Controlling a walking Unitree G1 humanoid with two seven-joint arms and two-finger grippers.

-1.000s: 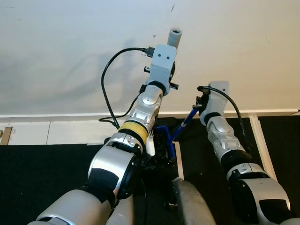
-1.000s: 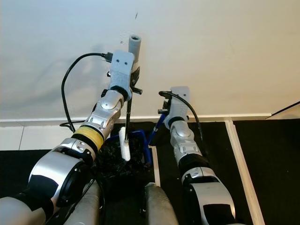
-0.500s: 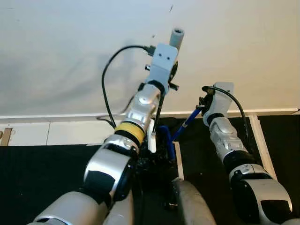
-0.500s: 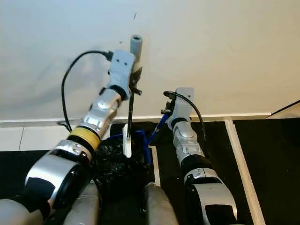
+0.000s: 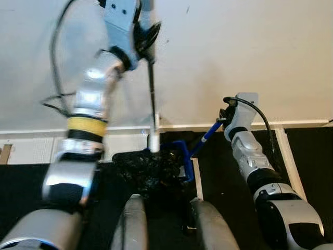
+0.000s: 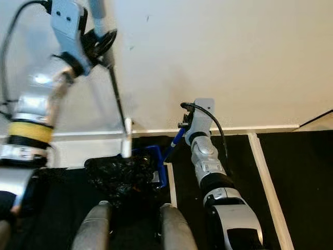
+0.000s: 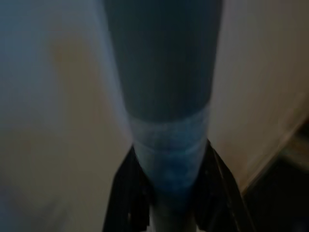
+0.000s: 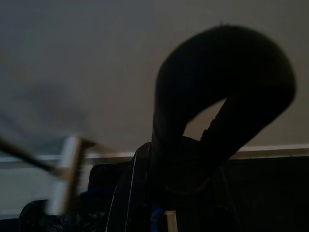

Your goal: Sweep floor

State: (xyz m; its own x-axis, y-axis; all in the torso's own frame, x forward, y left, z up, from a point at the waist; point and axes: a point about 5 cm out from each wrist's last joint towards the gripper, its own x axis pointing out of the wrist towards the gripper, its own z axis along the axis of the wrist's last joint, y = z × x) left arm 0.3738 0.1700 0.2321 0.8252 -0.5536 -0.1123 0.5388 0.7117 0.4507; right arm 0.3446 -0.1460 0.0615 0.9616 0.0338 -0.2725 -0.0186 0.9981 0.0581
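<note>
Cream wall [image 5: 250, 47] rises straight ahead, with a white baseboard [image 6: 244, 128] along its foot and a dark floor [image 6: 302, 182] crossed by pale lines below. No label, brand or writing can be read on anything from where I stand.

Up high on the left, the left pincer [image 5: 147, 37] is clamped around the grey grip of a broom handle [image 5: 152, 88]; its wrist view shows one black finger on each side of the grip [image 7: 166, 121]. A thin dark rod runs down from it to a white broom head [image 5: 148, 164], close to a blue dustpan [image 6: 156, 164] near the baseboard. A second ago that arm was lower and nearer the middle; it has since swung up and out to the left, and the handle now stands closer to upright.

Over on the right, the right pincer [image 5: 225, 115] has kept its place at the top of the dustpan's blue handle [image 5: 207, 134]; I cannot tell how its fingers are set.
</note>
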